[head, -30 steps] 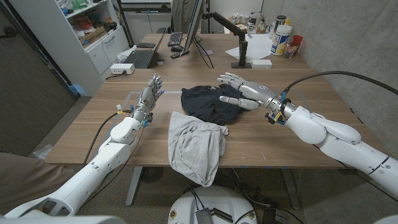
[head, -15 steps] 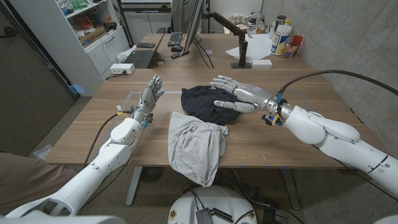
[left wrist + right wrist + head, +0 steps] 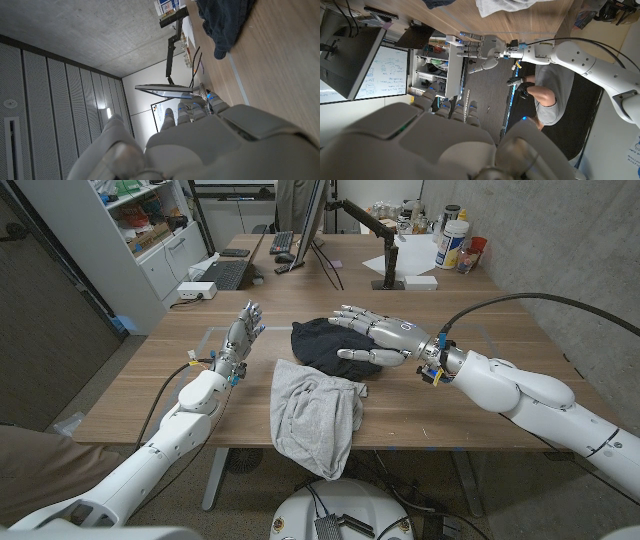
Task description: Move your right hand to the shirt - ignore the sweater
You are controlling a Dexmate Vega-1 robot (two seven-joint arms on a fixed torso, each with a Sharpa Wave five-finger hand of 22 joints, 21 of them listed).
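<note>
Two garments lie on the wooden table (image 3: 480,395): one dark shirt (image 3: 325,343), bunched near the table's middle, and one grey sweater (image 3: 315,415) just on the robot's side of the shirt, touching its near edge and drooping over the table's front edge. Two robot hands are in view. The right hand (image 3: 375,337) is over the shirt's right part, palm down, fingers spread and holding nothing — whether it actually touches the cloth cannot be told from the head view. The left hand (image 3: 240,330) is held level to the left of the shirt, well apart from it, fingers loosely apart and empty.

The left wrist view shows the shirt's dark folds on the wood beyond that hand's palm (image 3: 210,145). The right wrist view looks past its own hand (image 3: 435,140) to the left hand across the table, its fingers level and separate, and a seated person (image 3: 542,97) behind it — something the head view gives only as a sleeve at its corner.

Against a second ago, the right hand has moved leftward from the shirt's right edge to above the shirt; the left hand and both garments are unchanged.
</note>
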